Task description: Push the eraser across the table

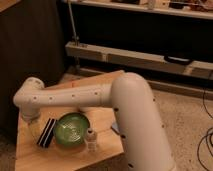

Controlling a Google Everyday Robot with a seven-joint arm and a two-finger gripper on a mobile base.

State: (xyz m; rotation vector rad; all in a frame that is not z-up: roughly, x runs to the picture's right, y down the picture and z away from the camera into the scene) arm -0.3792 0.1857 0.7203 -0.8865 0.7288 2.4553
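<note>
The eraser [47, 132], a flat black block with pale stripes, lies at the left of the light wooden table [30, 152], right beside the green bowl [72, 130]. My white arm reaches from the right over the table to a round joint [30, 99] at the far left. My gripper [33, 128] hangs below that joint, just left of the eraser and low over the tabletop. It does not touch the eraser.
A small white bottle [90, 140] stands at the bowl's right front edge. The arm's thick white link [135, 115] covers the table's right half. A low metal rail [130, 57] and dark shelving stand behind; a dark wall is at the left.
</note>
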